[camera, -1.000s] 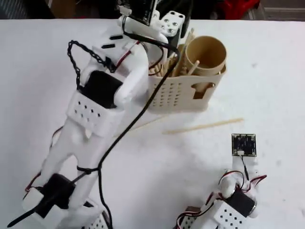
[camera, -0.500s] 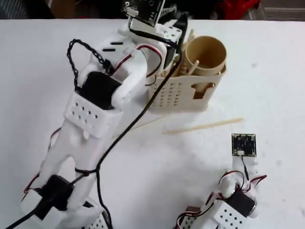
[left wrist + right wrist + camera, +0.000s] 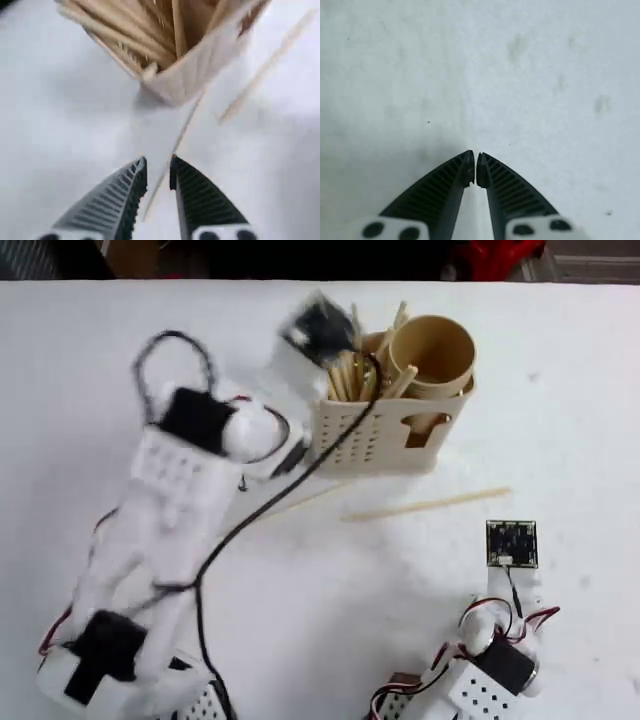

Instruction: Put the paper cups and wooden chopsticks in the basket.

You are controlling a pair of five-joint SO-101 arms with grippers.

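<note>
A cream perforated basket [image 3: 385,435] stands at the back of the table, holding a paper cup [image 3: 432,355] and a bundle of wooden chopsticks [image 3: 352,370]. Two loose chopsticks lie on the table in front of it: a longer chopstick [image 3: 425,505] and a thinner chopstick [image 3: 300,500]. The left arm [image 3: 185,475] is beside the basket's left end. My left gripper [image 3: 157,167] is narrowly open and empty, above the thin chopstick [image 3: 175,147], facing the basket [image 3: 200,65]. My right gripper [image 3: 475,165] is shut and empty over bare table.
The right arm [image 3: 500,660] is folded at the front right edge, its camera board [image 3: 511,543] just in front of the longer loose chopstick. A black cable [image 3: 260,510] trails along the left arm. The white tabletop [image 3: 560,440] spreads right of the basket.
The left arm's wrist has come forward from behind the basket to its left end, and is blurred with motion. The right arm has stayed still.
</note>
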